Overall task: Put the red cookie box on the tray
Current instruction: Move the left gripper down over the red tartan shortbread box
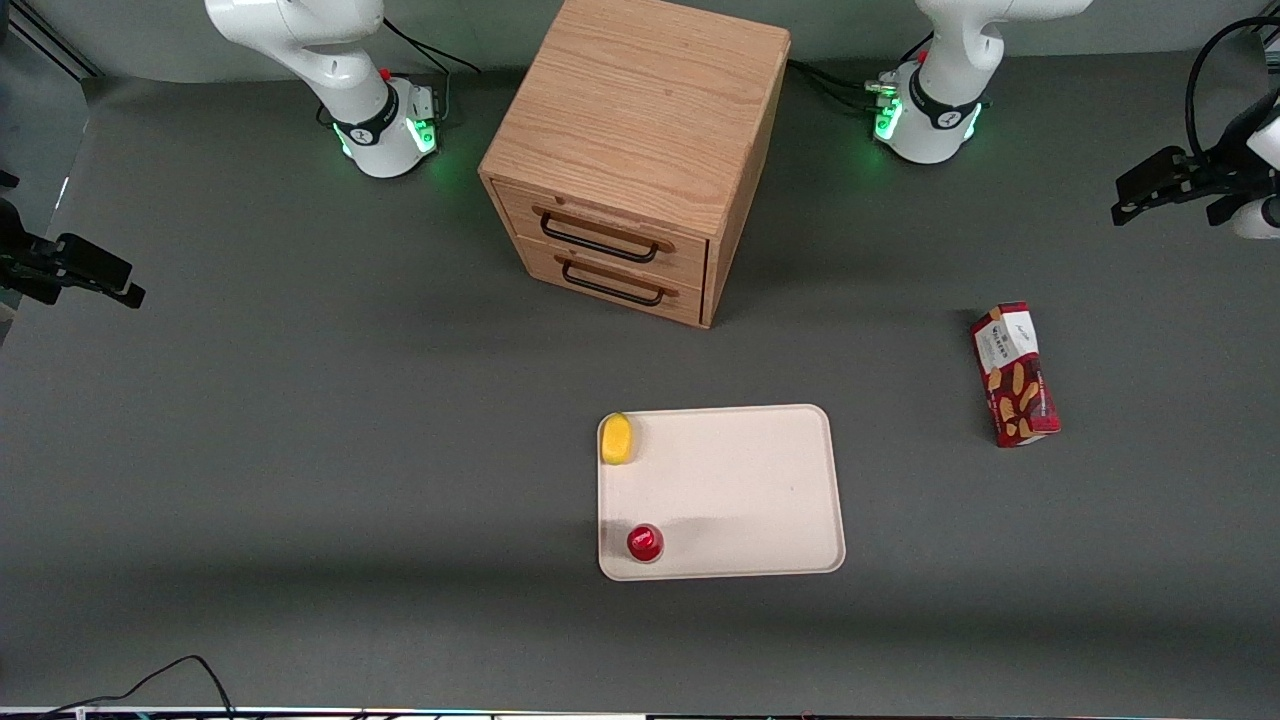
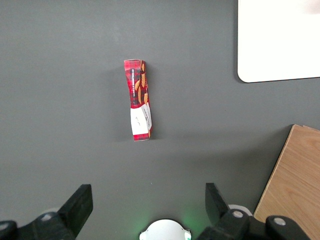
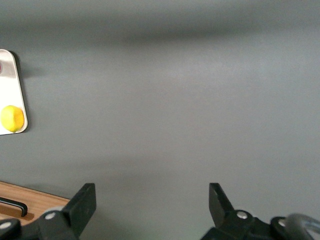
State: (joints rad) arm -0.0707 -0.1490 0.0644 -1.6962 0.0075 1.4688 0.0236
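The slim dark-red cardboard cookie box (image 1: 1015, 375) (image 2: 139, 100) lies flat on the grey bench (image 1: 300, 450), at about two o'clock from the cream-white rounded rectangular tray (image 1: 760, 490) (image 2: 280, 45) and well apart from it. The left arm's black two-finger tool (image 1: 1135, 200) (image 2: 147, 202) hangs released, fingers spread, above the bench, touching nothing. A yellow rounded piece (image 1: 617, 438) and a small round red object (image 1: 645, 542) sit on the tray, at twelve and six o'clock of each other.

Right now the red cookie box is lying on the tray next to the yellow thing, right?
Not quite. The front view shows the red cookie box lying on the table, apart from the tray. The yellow thing is on the tray. The open end effector hangs above the box.
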